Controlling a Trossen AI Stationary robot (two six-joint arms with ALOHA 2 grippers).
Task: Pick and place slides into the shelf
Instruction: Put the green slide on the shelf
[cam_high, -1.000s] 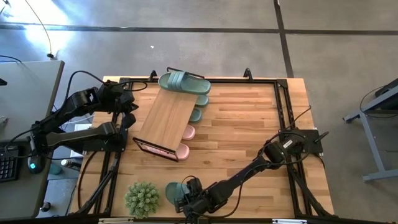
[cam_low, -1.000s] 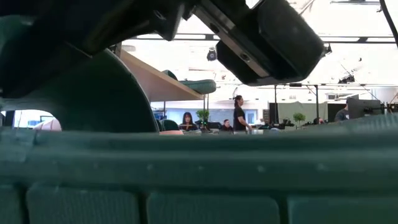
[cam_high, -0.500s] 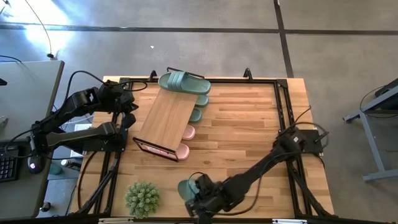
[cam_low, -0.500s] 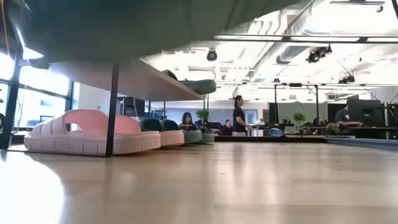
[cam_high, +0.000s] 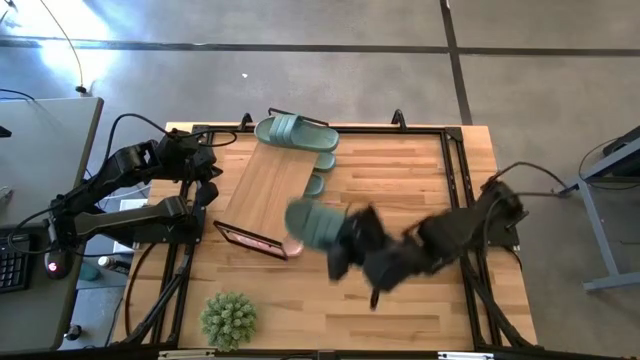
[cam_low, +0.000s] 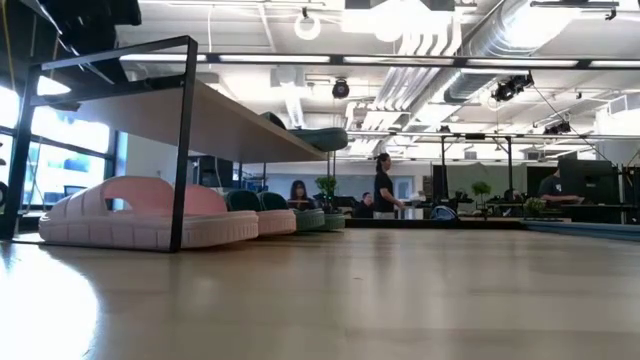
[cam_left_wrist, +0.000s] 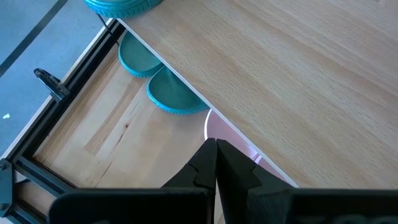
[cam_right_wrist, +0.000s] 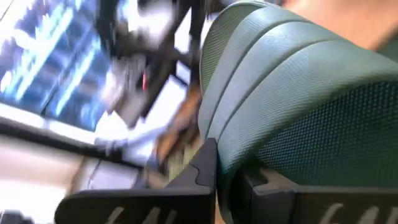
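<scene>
A sage-green slide (cam_high: 312, 222) hangs in the air at my right gripper (cam_high: 345, 248), above the near right end of the shelf (cam_high: 262, 185); both are blurred. It fills about the right half of the right wrist view as ridged green rubber (cam_right_wrist: 280, 81). Another green slide (cam_high: 295, 133) lies sole down on the shelf's far end. Under the board, toes of two green slides (cam_high: 320, 172) and a pink slide (cam_high: 303, 212) stick out on the right. The low view shows the pink slide (cam_low: 150, 215) on the tabletop under the shelf (cam_low: 190, 120). My left gripper (cam_high: 207, 192), shut, waits at the shelf's left side. My right gripper is shut on the green slide, pinching its edge (cam_right_wrist: 231, 160) between the two fingers, close to the ridged strap. The slide is lifted clear of table and shelf. Motion blur hides from which side the fingers come.
A spiky green plant ball (cam_high: 229, 318) sits near the table's near left corner. A black frame (cam_high: 450, 160) runs round the tabletop. The table's right half is bare wood (cam_high: 400, 190). People stand far off in the room behind (cam_low: 384, 185).
My right gripper has lifted the green slide from the table's near edge beside the plant ball and swung it fast, up and toward the far edge, to above the shelf's near right end. The slide has left the low view, which now shows the shelf.
</scene>
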